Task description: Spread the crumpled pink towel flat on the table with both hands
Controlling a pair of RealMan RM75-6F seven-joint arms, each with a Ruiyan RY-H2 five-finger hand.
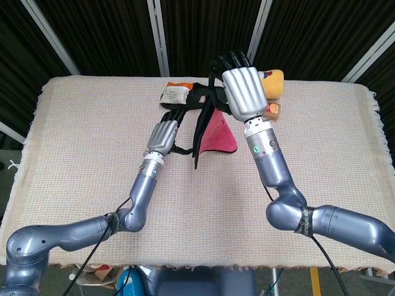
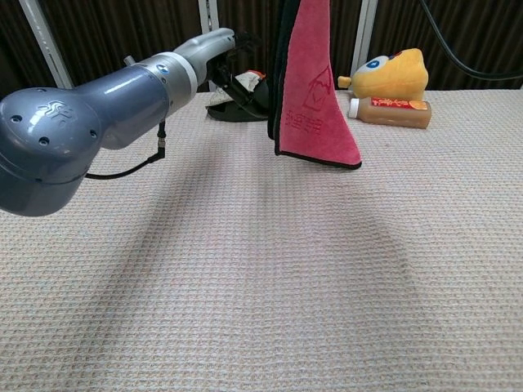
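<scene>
Matt pink towel (image 2: 317,98) of cloth; rough woven tablecloth (image 2: 270,278).

pink towel (image 1: 220,135) (image 2: 315,98) with black edge | it hangs from my right hand (image 1: 242,89), folded in a narrow drape, not flat | printed house logo faces the chest view | lowest corner close above the table (image 1: 86,148), behind centre | my left hand (image 1: 166,132) at its left edge
</scene>
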